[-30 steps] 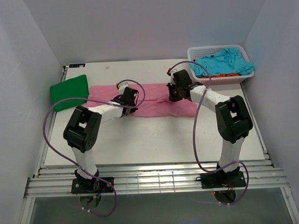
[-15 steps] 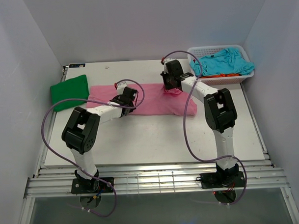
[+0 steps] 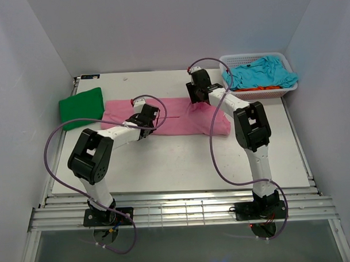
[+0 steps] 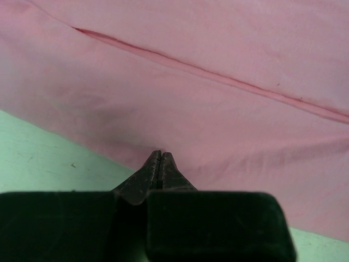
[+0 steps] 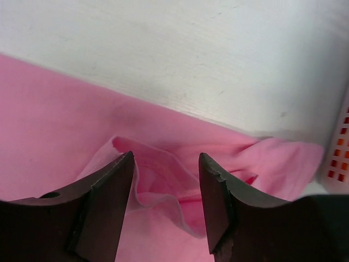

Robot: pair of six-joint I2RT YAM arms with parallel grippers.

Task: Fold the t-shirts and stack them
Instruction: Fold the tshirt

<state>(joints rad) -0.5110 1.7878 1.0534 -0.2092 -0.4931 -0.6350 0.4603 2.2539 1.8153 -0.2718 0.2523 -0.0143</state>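
- Green shirt [image 3: 81,103]: folded at upper left, probably starting the stack.
- Left gripper [image 4: 160,159]: jaws together at the near hem of the pink shirt [image 3: 180,116], mid-frame, seemingly steadying it. Any pinched cloth is hidden.
- Right gripper [image 5: 166,164]: jaws apart, straddling a bunched sleeve.
- Basket [image 3: 250,57], upper right: the turquoise shirt [image 3: 262,73] covers most of the orange one [image 3: 265,88].

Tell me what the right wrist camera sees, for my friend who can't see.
The right gripper hangs open over a rumpled fold of the pink t-shirt. White table lies beyond, and a corner of the basket shows at the right edge.
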